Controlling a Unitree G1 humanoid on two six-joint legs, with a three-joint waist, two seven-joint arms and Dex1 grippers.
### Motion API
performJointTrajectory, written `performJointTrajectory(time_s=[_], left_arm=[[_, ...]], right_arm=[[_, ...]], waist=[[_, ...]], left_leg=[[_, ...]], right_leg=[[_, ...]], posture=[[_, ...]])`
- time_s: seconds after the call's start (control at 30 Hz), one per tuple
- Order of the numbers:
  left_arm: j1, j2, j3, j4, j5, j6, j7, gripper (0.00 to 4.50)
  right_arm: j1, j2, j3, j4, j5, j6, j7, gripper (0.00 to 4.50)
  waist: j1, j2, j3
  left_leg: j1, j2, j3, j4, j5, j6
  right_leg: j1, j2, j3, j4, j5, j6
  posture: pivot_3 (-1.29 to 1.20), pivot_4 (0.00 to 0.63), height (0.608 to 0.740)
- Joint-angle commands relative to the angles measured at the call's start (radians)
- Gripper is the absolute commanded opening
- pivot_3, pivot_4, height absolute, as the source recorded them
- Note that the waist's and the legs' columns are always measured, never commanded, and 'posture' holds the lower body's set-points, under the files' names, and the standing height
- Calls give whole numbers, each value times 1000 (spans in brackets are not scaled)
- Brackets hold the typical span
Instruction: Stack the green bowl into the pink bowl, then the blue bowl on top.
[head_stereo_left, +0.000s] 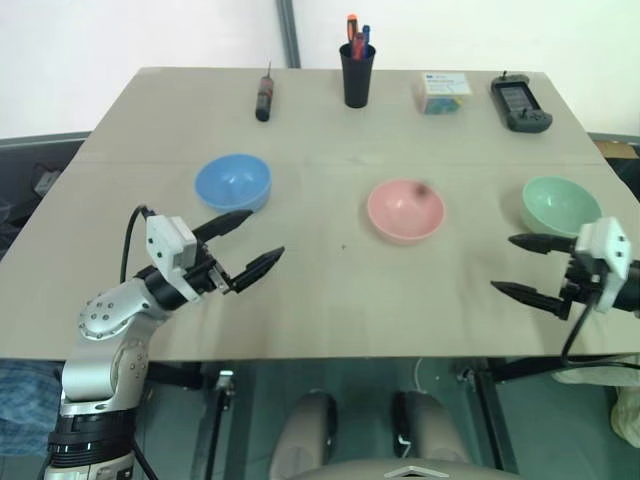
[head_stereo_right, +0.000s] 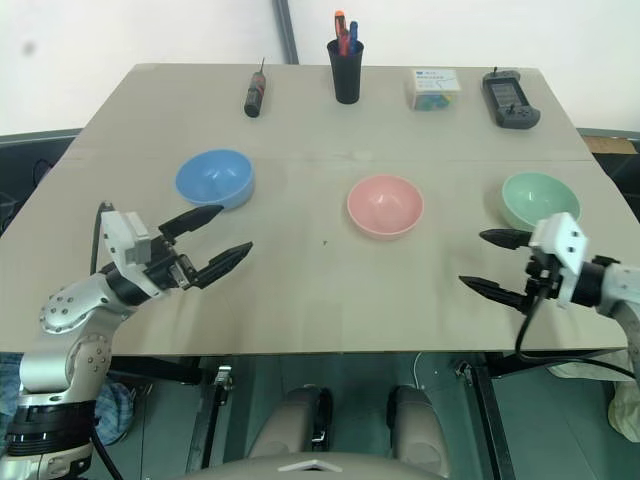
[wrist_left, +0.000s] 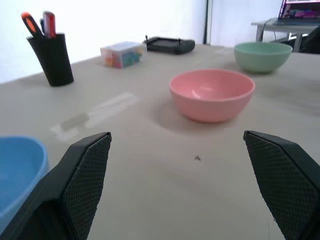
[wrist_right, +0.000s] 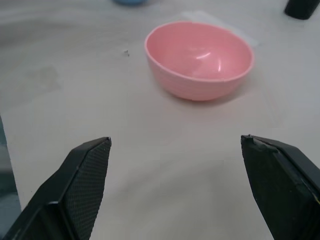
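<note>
Sitting apart: one green bowl (head_stereo_left: 561, 204), one pink bowl (head_stereo_left: 405, 210), one blue bowl (head_stereo_left: 233, 182)

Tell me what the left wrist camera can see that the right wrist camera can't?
Left wrist view: the green bowl, the pens standing in the black cup, a box of colored bits and a black device.
Right wrist view: a clearer look down into the pink bowl.
Both views: the pink bowl, a bit of the blue bowl, the tan table, and an open tool's two black fingers.
</note>
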Motion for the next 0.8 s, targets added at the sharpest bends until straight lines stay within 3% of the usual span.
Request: performJointTrajectory(time_s=[0.03,0.13,0.33,0.67,0.77,0.8], left_arm=[[-14,-15,33,-26,-33,-18,15,4500],[-21,-30,32,-32,-57,-1,21,4500],[-29,-56,28,-42,-77,-7,24,4500],[-12,-60,36,-61,-73,-11,35,4500],[-9,-60,37,-63,-70,-12,37,4500],[-8,-59,37,-64,-68,-12,37,4500]], right_arm=[[-131,9,64,-42,-36,-1,-45,4388],[-255,3,189,-8,-149,-18,-49,4388],[-487,94,429,127,-369,-4,-92,4388],[-620,208,597,293,-539,-6,-80,4388],[-637,239,617,308,-564,-9,-78,3645],[-639,246,620,303,-565,-12,-70,3201]], waist=[[-1,0,0],[1,0,0],[0,0,0],[0,0,0],[-1,0,0],[-1,0,0]], left_leg=[[0,0,0,0,0,0],[0,0,0,0,0,0],[-1,0,0,0,0,0],[-3,-1,-1,0,0,0],[-3,-1,-2,0,0,0],[-3,-1,-2,0,0,0]], right_leg=[[0,0,0,0,0,0],[0,0,0,0,0,0],[-1,0,0,0,0,0],[-2,0,-2,-2,0,0],[-2,0,-2,-1,0,0],[-2,0,-2,-1,0,0]], posture=[[0,150,740],[0,150,740],[0,150,740],[0,150,740],[0,150,740],[0,150,740]])
